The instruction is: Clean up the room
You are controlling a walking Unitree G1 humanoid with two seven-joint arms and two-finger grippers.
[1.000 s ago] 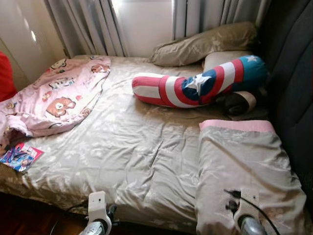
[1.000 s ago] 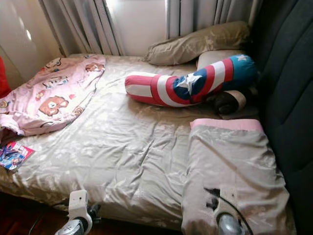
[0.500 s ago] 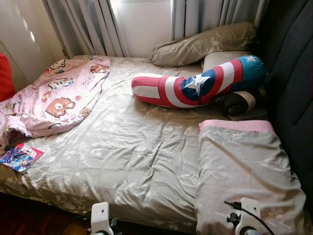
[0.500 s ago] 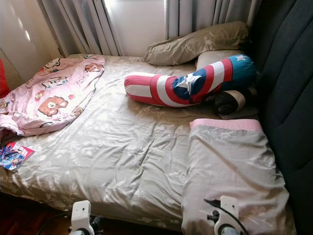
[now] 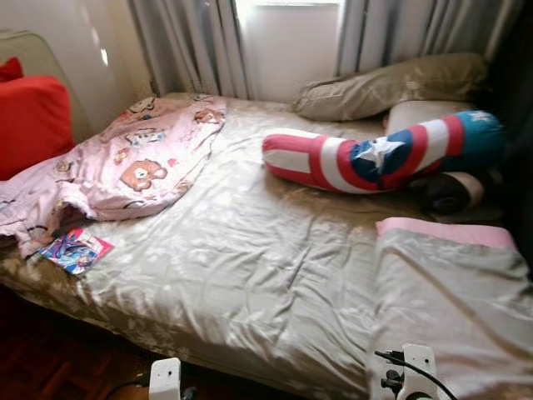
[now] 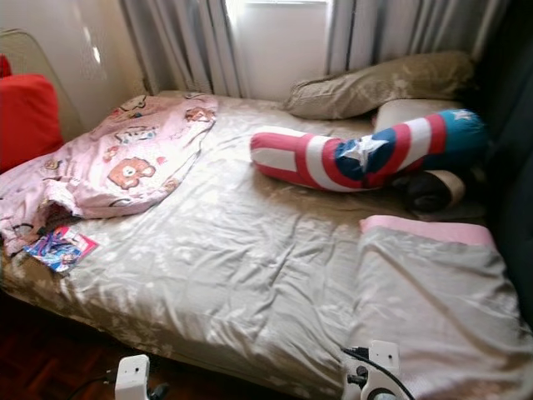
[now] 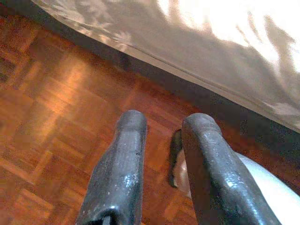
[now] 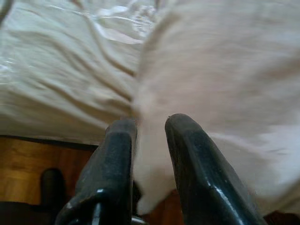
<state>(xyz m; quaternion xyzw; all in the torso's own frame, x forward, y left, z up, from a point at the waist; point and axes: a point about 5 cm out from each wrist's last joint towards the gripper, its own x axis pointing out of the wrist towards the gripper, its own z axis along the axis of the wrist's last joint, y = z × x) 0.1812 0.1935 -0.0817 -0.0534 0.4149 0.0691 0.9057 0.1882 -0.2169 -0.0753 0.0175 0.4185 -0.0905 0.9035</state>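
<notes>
A pink bear-print blanket [image 5: 125,162] is lying crumpled along the bed's [image 5: 250,267] left edge, a comic book [image 5: 75,250] sitting at the near left corner. A star-striped bolster [image 5: 375,154] is resting toward the head edge. The left gripper [image 7: 161,140] is hanging over parquet floor [image 7: 51,117], fingers slightly parted and grasping nothing; the right gripper [image 8: 150,136] is hovering released at the folded quilt's [image 5: 454,283] near edge.

Grey curtains [image 5: 196,42] hang at twelve o'clock, framing a bright window [image 5: 287,46]. At nine o'clock a pale wall [image 5: 75,37] — at six, dark parquet floor [image 7: 51,117]. A dark upholstered headboard [image 6: 512,192] stands at three o'clock.
</notes>
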